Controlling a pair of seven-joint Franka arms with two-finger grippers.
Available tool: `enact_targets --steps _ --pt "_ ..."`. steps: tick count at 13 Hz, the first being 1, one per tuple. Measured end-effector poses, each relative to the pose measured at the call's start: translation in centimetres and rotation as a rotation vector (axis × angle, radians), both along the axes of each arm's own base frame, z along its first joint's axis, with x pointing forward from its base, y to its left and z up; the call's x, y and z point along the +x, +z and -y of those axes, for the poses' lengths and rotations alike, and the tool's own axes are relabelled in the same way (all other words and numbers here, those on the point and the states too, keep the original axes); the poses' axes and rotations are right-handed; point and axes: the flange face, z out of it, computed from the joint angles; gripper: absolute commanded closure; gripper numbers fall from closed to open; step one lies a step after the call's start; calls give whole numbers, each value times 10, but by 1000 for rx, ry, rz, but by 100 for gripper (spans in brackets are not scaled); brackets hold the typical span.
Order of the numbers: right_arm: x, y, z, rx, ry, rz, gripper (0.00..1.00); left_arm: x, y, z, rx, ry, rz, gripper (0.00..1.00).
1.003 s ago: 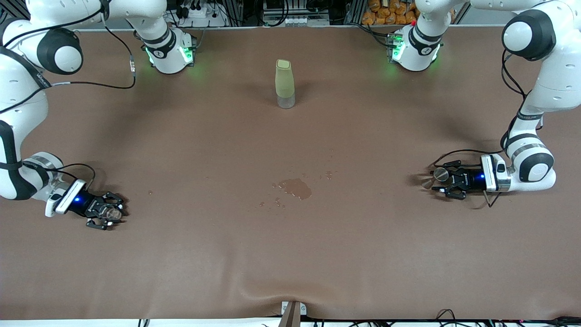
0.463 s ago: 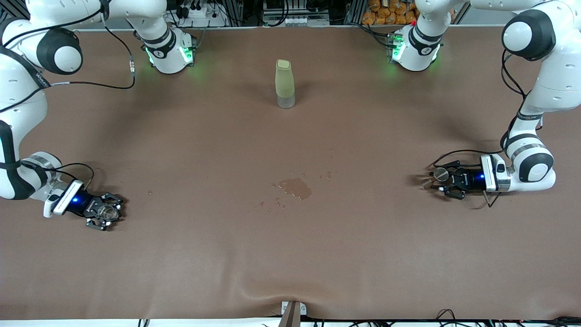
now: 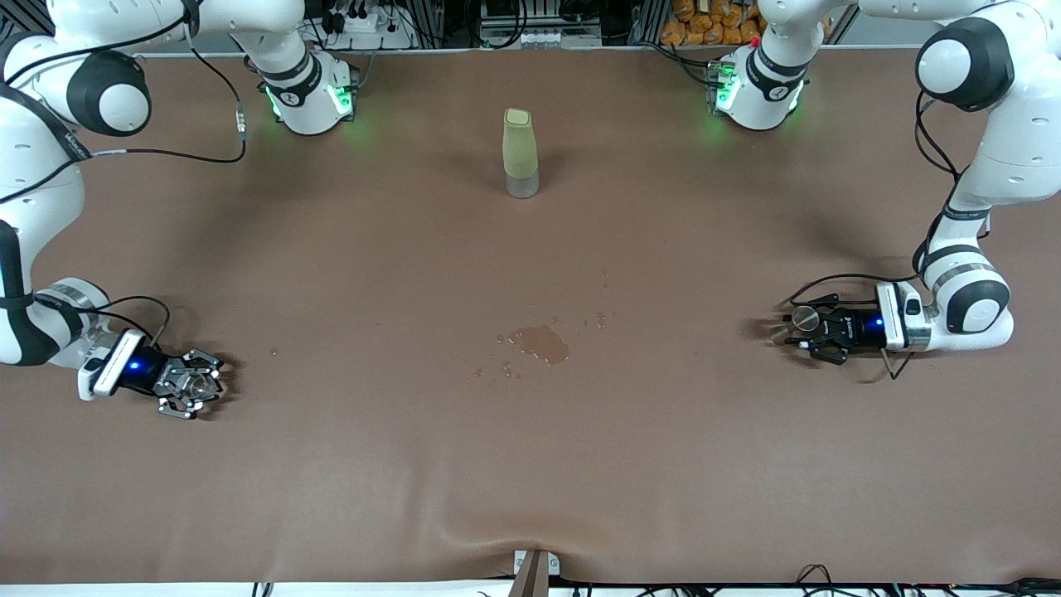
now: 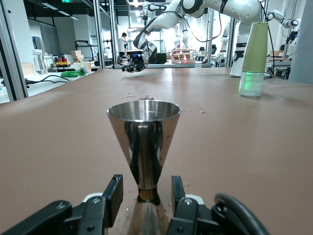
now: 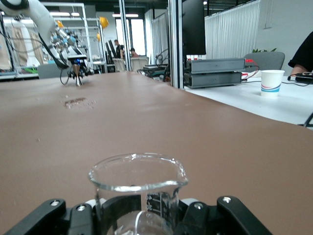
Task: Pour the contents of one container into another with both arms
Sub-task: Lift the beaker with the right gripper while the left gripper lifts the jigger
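The steel jigger [image 3: 802,316] stands upright on the table at the left arm's end. My left gripper [image 3: 797,327] lies low around it. In the left wrist view the jigger [image 4: 144,132] has its narrow waist between the fingers [image 4: 113,193], with a gap on each side, so the left gripper [image 4: 146,193] is open. At the right arm's end the tiny clear glass cup [image 3: 196,381] sits low at the table inside my right gripper [image 3: 189,390]. In the right wrist view the cup [image 5: 138,181] fills the right gripper [image 5: 139,215], which is shut on its walls.
The tall pale-green bottle [image 3: 520,153] stands mid-table, nearer the arm bases. A wet spill [image 3: 540,342] with small droplets darkens the brown mat at the table's middle. Cables trail beside both wrists.
My right gripper has risen and turned a little, and the cup went with it. The left gripper and the jigger have barely shifted.
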Motion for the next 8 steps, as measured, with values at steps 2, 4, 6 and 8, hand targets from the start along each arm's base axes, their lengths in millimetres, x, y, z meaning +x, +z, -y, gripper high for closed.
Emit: enact_targets --steps 2,4,6,8 --pt "9 16 -1 8 1 -13 100 0 0 1 -1 -3 8 70" --pt "19 39 -2 7 1 -26 100 0 0 1 -2 -5 13 81" --pt "27 59 -8 3 7 -36 100 0 0 1 -3 -7 23 100" --pt "35 76 -16 -1 17 -51 100 0 1 2 -13 -15 29 100"
